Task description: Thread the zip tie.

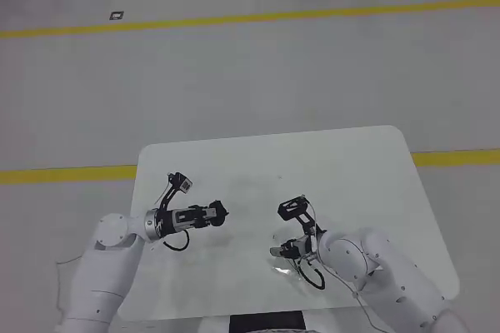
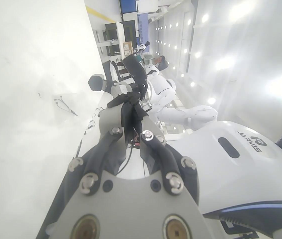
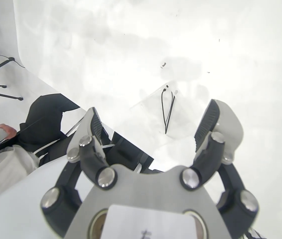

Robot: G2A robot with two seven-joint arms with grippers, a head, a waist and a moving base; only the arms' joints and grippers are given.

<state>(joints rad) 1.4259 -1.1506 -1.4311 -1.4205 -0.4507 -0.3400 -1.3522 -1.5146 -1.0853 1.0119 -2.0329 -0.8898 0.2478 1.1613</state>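
Zip tie location: The zip tie (image 3: 164, 111) lay flat on the white table (image 1: 350, 166), just ahead of the right gripper (image 3: 150, 123) and in line with the gap between its fingers. It was not touching either finger.
Zip tie form: It was a thin black strap, bent back on itself into a narrow hairpin. Both ends lay close together at the far side. It cannot be told whether the tail had entered the head.
Right gripper jaws: The jaws were spread wide and empty, and the ribbed pads (image 3: 207, 123) faced each other above the table.
Left gripper jaws: The left gripper (image 2: 130, 111) was clenched, with its fingertips pressed together. Something black could be seen between them. It hung above the table, well apart from the zip tie.
Handling estimate: The zip tie was probably very light, springy and smooth. It was likely to skid or flick away under a glancing touch, and it sat too low for an easy pinch.
Recommended hold: Pinch across one strand near the bend, flat sides against the pads. Leave the head and tail free for the other gripper.
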